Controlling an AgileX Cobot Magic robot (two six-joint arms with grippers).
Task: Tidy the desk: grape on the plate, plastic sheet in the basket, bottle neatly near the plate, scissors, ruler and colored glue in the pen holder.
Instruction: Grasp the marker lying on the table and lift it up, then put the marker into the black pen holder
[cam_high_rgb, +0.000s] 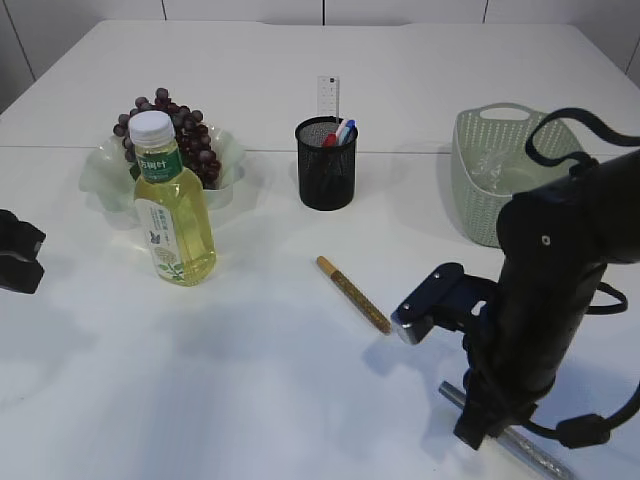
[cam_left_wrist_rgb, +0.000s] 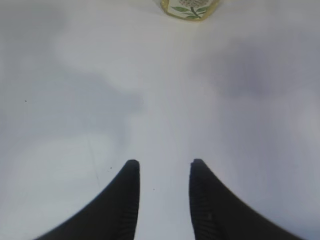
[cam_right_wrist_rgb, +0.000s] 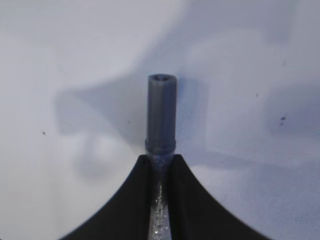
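My right gripper (cam_right_wrist_rgb: 161, 159) is shut on a silver glitter colored glue stick (cam_right_wrist_rgb: 161, 115) lying on the table, and its cap end pokes out past the fingertips. In the exterior view that glue (cam_high_rgb: 535, 455) lies at the front right under the right arm. A gold colored glue stick (cam_high_rgb: 353, 293) lies mid-table. The black mesh pen holder (cam_high_rgb: 326, 163) holds the ruler (cam_high_rgb: 328, 97) and red and blue tips. Grapes (cam_high_rgb: 170, 135) rest on the plate (cam_high_rgb: 100, 175), and the bottle (cam_high_rgb: 172, 205) stands upright in front of it. The plastic sheet (cam_high_rgb: 495, 165) lies in the basket (cam_high_rgb: 480, 190). The scissors are hidden. My left gripper (cam_left_wrist_rgb: 164, 162) is open and empty.
The left gripper (cam_high_rgb: 15, 250) hangs well above the table's left edge, with the bottle's base (cam_left_wrist_rgb: 190, 9) far ahead of it. The right arm's bulk blocks the view of the front right corner.
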